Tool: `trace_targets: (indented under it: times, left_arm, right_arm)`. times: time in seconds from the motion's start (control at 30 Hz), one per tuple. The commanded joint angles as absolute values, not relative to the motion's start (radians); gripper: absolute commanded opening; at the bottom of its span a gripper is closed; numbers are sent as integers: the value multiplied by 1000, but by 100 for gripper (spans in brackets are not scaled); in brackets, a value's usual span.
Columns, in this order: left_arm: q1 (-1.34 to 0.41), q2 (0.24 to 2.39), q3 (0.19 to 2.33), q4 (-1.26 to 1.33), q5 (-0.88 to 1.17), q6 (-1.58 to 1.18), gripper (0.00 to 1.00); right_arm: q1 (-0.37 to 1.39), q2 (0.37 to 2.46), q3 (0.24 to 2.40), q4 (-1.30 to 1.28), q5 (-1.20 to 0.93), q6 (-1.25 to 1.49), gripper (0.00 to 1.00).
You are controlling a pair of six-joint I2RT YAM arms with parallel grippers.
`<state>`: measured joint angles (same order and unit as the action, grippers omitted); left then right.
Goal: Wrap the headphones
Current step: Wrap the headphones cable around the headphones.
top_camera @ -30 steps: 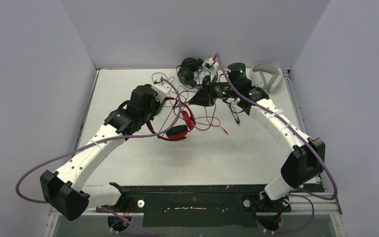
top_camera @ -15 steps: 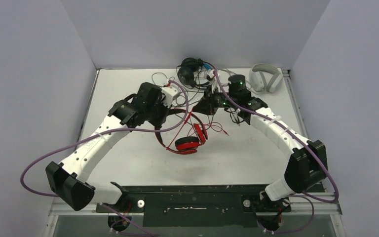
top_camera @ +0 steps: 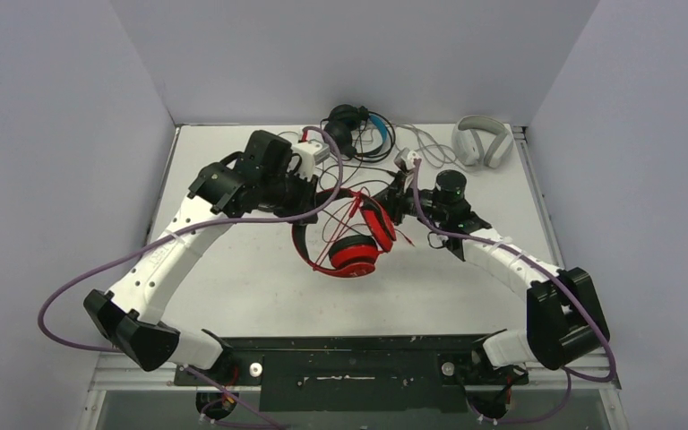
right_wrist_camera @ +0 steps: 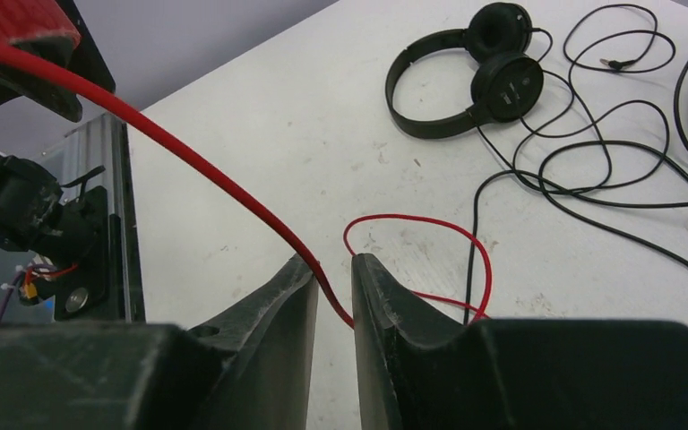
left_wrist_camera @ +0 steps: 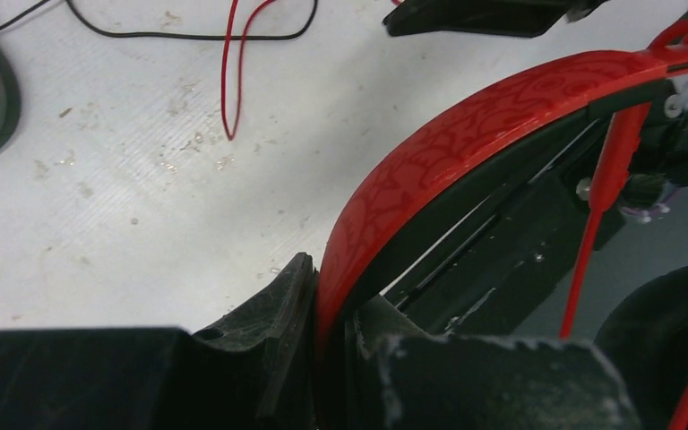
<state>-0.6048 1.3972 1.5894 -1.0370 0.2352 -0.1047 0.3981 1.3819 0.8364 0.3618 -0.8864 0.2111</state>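
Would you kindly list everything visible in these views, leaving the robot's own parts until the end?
red-and-black headphones: one, red and black, mid-table, headband in the left hand.
black-and-blue headphones: one, black with blue, far edge, centre.
white-grey headphones: one, white-grey, far right corner.
small black headphones: one, all black, flat on the table.
red cable: one, red, passing between the right hand's fingers.
black cables: several, black, loose on the table.
table: one, white.
left arm, right arm: two, white with black joints, near edge.
left hand: one, black, shut on the headband.
right hand: one, black, slightly open.
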Motion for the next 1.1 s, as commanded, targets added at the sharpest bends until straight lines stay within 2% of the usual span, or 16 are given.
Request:
trace_targets:
  times: [0.0,0.17,0.27,0.5,0.63,0.87,1.07]
  left_arm:
    - [-598,1413,1707,-1030,360,-221,0]
    - [-591,1433,1747,-1019,359,-295,0]
    - [-591,1446,1764,-1006,389,-334,0]
    - [-575,1461,1831,-973,393,-421,0]
    - [-566,1477,1896,-942,402,-491,0]
    - [-543,1497,1972,-933,368,-545,0]
    - [-456,1466,1892,-817,233,-596,0]
  right_arm:
    - [396,1381,767,753,-941,325,25]
    - [397,1426,731,929,-955,365,40]
    - [397,1463,723,1011,-943,375,41]
    - [416,1591,714,1276,-988,530,33]
    - [467,1638,702,1364,-990,578,22]
    - [586,1681,695,1432,-953,602,17]
    - [702,1690,649,1598,-942,737,14]
